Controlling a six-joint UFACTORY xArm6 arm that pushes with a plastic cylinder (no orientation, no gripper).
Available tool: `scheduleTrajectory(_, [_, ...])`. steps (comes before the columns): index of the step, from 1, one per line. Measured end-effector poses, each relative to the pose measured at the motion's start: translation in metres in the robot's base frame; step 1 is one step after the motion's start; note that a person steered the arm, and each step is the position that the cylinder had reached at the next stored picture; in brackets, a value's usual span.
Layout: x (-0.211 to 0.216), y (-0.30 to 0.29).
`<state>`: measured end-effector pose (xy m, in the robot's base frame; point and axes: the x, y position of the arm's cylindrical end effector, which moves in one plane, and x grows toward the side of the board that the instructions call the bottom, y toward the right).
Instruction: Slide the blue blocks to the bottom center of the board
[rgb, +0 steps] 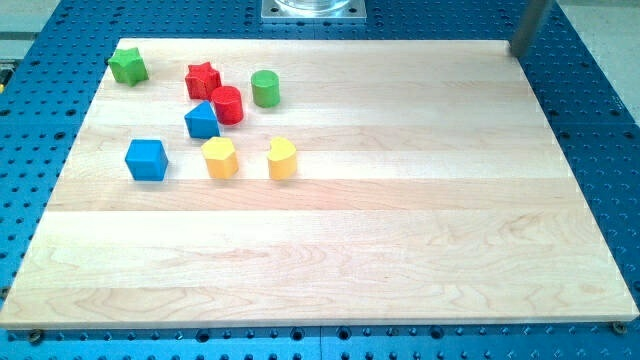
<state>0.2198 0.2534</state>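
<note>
Camera view: my tip rests off the wooden board's top-right corner, touching nothing, with no pincer fitted. Blue cube and blue wedge-like block sit upper left. Pushing appears unstarted; next, approach from above them.

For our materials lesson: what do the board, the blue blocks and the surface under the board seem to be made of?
The board looks like pale, smooth wood: grain lines and joined planks show. The blue cube and the blue triangular block have an even, matte colour with no grain visible, so painted wood or plastic; I cannot tell which. The blue surface has a regular grid of holes, probably coated metal.
</note>
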Motion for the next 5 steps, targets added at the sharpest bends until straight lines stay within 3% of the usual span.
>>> scheduleTrajectory(1, [0.039,-0.128])
scheduleTrajectory(2, [0.071,-0.177])
scheduleTrajectory(4, [0.067,-0.188])
scheduleTrajectory(5, [0.045,-0.218])
